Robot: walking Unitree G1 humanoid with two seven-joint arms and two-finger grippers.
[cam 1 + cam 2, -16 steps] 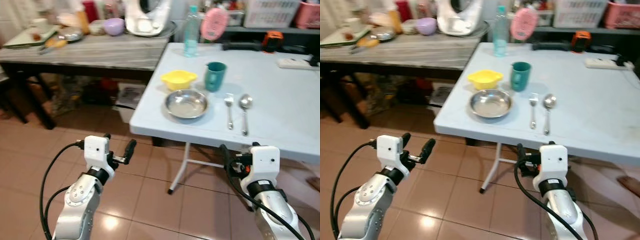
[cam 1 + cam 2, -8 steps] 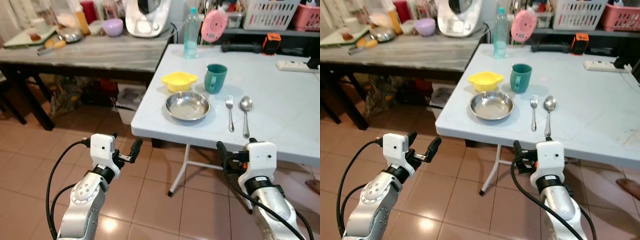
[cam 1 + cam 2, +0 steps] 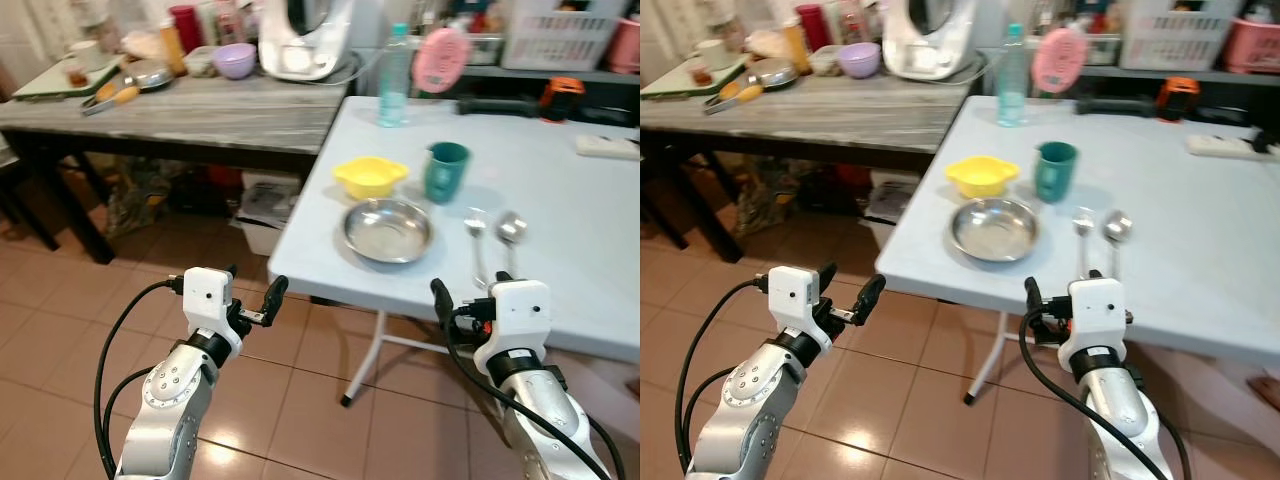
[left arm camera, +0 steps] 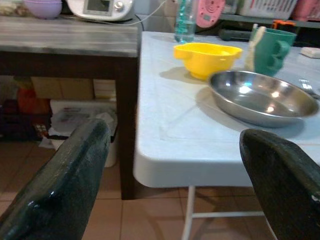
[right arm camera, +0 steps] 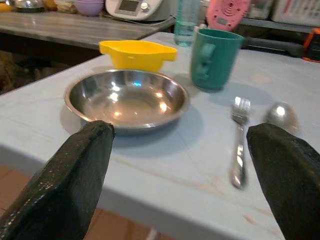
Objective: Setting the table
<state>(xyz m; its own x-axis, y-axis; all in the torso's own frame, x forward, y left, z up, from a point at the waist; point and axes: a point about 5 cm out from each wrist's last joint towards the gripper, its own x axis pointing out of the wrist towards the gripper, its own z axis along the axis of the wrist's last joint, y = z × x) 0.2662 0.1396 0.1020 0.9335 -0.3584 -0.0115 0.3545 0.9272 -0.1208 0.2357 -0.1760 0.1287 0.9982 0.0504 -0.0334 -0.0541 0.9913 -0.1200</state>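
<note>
The white table [image 3: 560,250] holds a steel plate [image 3: 388,229], yellow bowl [image 3: 370,176], green cup [image 3: 445,171], and what look like a blurry fork [image 3: 475,232] and spoon [image 3: 511,229], laid for eating, while the left claw [image 3: 252,300] and right claw [image 5: 180,170] hang wide open and empty, near its edge.

I see a terracotta tile floor [image 3: 60,340] with a glossy sheen. A pale blue folding desk [image 3: 590,250] stands on white legs beside a grey wood-grain table [image 3: 200,105] with a dark frame. Boxes [image 3: 262,200] sit in the shade beneath it.
</note>
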